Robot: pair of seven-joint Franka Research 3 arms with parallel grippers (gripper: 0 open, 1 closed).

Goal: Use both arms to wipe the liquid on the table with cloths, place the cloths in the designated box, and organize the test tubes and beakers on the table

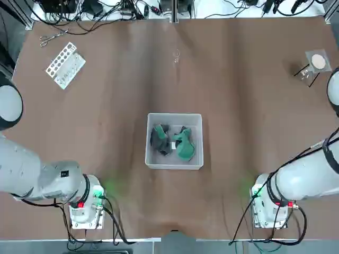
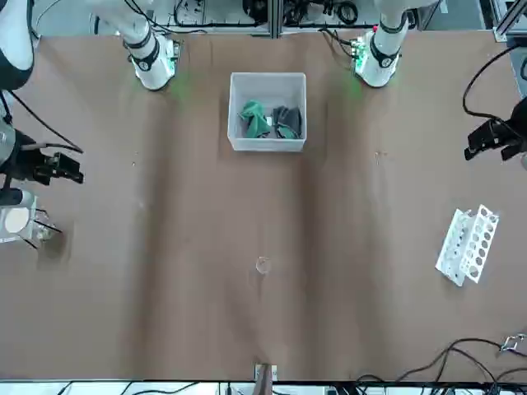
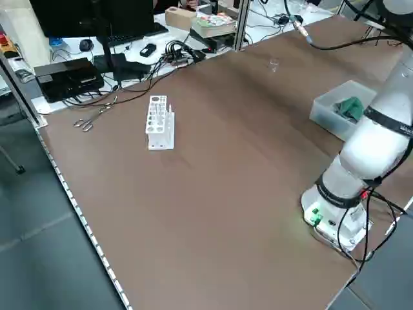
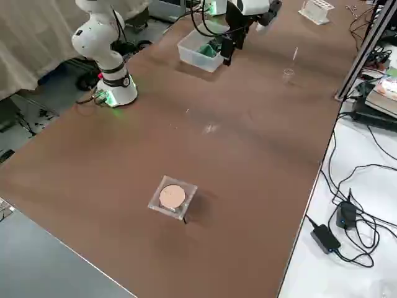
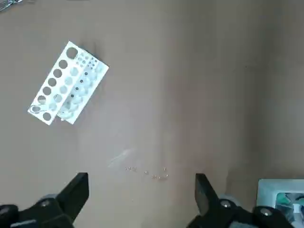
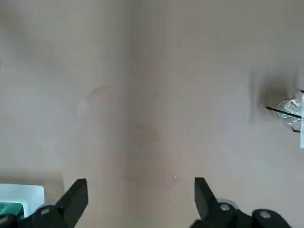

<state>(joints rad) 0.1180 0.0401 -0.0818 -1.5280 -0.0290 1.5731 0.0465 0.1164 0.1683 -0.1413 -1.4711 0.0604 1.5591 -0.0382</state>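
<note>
Where the cloths lie: both the green cloth and the dark grey-green cloth are inside the box, side by side on its floor.
Left end effector: released, nothing in its grasp; above the counter between rack and box.
Right end effector: released, grasping nothing; above the counter between box and disc-topped stand.
Rack: far left of the counter, set askew.
Disc-topped stand: far right.
Clear glass item: far middle, apart from both; type cannot be told.
Droplets: a few visible near the rack; wiping possibly incomplete.
Step in hand: judged as the turn from cloth disposal to organizing glassware.
Next move: likely a light, well-centred pick of the glass item; transparent walls could be misjudged.
</note>
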